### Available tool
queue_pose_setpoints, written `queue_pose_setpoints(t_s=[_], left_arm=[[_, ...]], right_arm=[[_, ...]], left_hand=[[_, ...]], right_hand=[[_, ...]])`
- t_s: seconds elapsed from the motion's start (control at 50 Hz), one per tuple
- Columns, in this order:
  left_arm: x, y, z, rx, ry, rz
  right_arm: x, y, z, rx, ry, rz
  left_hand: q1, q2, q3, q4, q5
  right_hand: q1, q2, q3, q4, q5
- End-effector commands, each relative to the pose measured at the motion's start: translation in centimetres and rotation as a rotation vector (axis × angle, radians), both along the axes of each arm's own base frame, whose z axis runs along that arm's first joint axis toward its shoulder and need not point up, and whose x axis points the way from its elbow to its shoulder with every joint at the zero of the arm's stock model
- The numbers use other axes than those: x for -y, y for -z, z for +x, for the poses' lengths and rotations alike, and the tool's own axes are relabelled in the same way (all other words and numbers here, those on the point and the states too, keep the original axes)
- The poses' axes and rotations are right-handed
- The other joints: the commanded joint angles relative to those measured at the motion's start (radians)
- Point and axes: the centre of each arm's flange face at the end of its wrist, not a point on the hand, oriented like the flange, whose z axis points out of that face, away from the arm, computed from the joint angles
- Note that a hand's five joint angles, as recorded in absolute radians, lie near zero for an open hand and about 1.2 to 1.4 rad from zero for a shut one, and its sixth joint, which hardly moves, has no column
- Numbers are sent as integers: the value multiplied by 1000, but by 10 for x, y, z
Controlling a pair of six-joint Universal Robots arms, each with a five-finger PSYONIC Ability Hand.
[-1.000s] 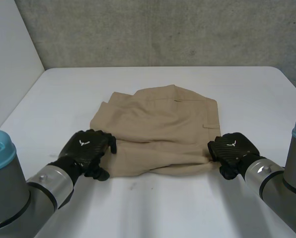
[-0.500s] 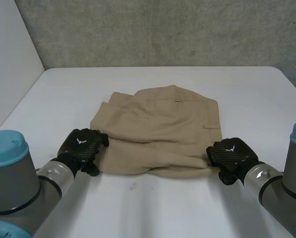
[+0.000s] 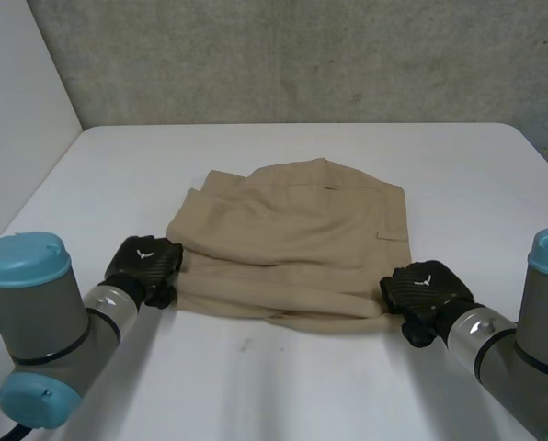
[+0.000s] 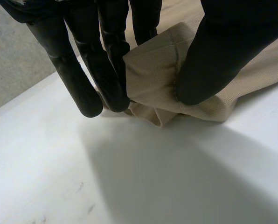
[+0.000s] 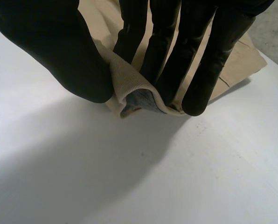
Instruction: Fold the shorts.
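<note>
Tan shorts point(image 3: 292, 239) are lying in a loose fold at the middle of a white surface point(image 3: 283, 377), their far edge rumpled and a pocket seam showing toward the right side. The robot's left hand point(image 3: 143, 266) is holding the near left corner of the shorts. In the left wrist view its fingers point(image 4: 108, 70) are pressing that corner of cloth against the thumb point(image 4: 218, 51), so the hand is clamped on the fabric, with the corner bunching close to the surface beneath it. The robot's right hand point(image 3: 423, 287) is holding the near right corner. In the right wrist view its thumb point(image 5: 59, 51) and fingers point(image 5: 167, 56) are pinching a rolled fold of the tan cloth between them (a patch of blue-grey inner fabric is peeking out at the fold's end). Both arms are reaching in from the near side, well apart, one at each end of the near edge. A grey concrete wall point(image 3: 302, 55) is standing beyond the far side.
</note>
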Motion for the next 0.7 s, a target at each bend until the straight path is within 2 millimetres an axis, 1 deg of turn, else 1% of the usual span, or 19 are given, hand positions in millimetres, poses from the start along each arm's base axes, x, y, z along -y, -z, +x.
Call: queue_pose_setpoints(t_s=[0.02, 0.06, 0.12, 0.2, 0.26, 0.34, 0.36, 0.38, 0.4, 0.42, 0.44, 0.46, 0.48, 0.5, 0.52, 0.54, 0.56, 0.62, 0.7], left_arm=[[-20, -34, 4, -37, 11, -71], [-31, -45, 5, -49, 18, -91], [-47, -61, 9, -60, 23, -114], [-62, -70, 14, -62, 22, -92], [-73, -71, 18, -67, 12, -32], [-88, -79, 23, -105, -12, 55], [-96, -87, 25, -137, -20, 78], [-97, -89, 25, -143, -22, 79], [-102, -100, 27, -176, -29, 73], [-104, -105, 27, -191, -31, 63], [-106, -111, 28, -208, -33, 50], [-108, -118, 29, -225, -35, 30], [-111, -133, 31, -259, -38, -16], [-113, -141, 32, -277, -37, -43], [-114, -148, 33, -294, -38, -70], [-116, -155, 34, -310, -36, -94], [-118, -169, 36, -336, -34, -145], [-121, -188, 38, -374, -31, -219], [-119, -189, 38, -384, -35, -221]], right_arm=[[5, -8, -1, 3, 14, -30], [6, -12, -1, 7, 17, -43], [7, -26, -1, 25, 19, -80], [6, -46, -2, 40, 21, -121], [-2, -70, -4, 48, 14, -135], [-11, -92, -9, 47, 16, -148], [-13, -97, -9, 48, 16, -154], [-17, -110, -11, 55, 14, -175], [-19, -118, -12, 61, 15, -192], [-22, -128, -13, 72, 16, -219], [-25, -144, -15, 89, 17, -266], [-27, -153, -16, 101, 19, -296], [-28, -162, -17, 110, 21, -325], [-29, -170, -18, 118, 25, -352], [-30, -184, -21, 131, 35, -399], [-31, -190, -22, 135, 39, -421], [-31, -195, -23, 140, 42, -439], [-31, -205, -24, 146, 48, -466], [-31, -202, -24, 130, 42, -432]], left_hand=[[290, 211, 220, 212, 292], [290, 211, 220, 212, 292], [290, 211, 220, 212, 292], [290, 211, 220, 212, 292], [290, 211, 220, 212, 292], [290, 211, 220, 212, 292], [290, 211, 220, 212, 292], [290, 211, 220, 212, 292], [290, 211, 220, 212, 292], [290, 211, 220, 212, 292], [290, 211, 220, 212, 292], [290, 211, 220, 212, 292], [290, 211, 220, 212, 292], [290, 211, 220, 212, 292], [290, 211, 220, 212, 292], [290, 211, 220, 212, 292], [290, 211, 220, 212, 292], [290, 211, 220, 212, 292], [290, 211, 220, 212, 292]], right_hand=[[451, 217, 213, 204, 237], [451, 217, 213, 204, 237], [451, 217, 213, 204, 237], [451, 217, 213, 204, 237], [451, 217, 213, 204, 237], [451, 217, 213, 204, 237], [451, 217, 213, 204, 237], [451, 217, 213, 204, 237], [451, 217, 213, 204, 237], [451, 217, 213, 204, 237], [451, 217, 213, 204, 237], [451, 217, 213, 204, 237], [451, 217, 213, 204, 237], [451, 217, 213, 204, 237], [451, 217, 213, 204, 237], [451, 217, 213, 204, 237], [451, 217, 213, 204, 237], [451, 217, 213, 204, 237], [451, 217, 213, 204, 237]])
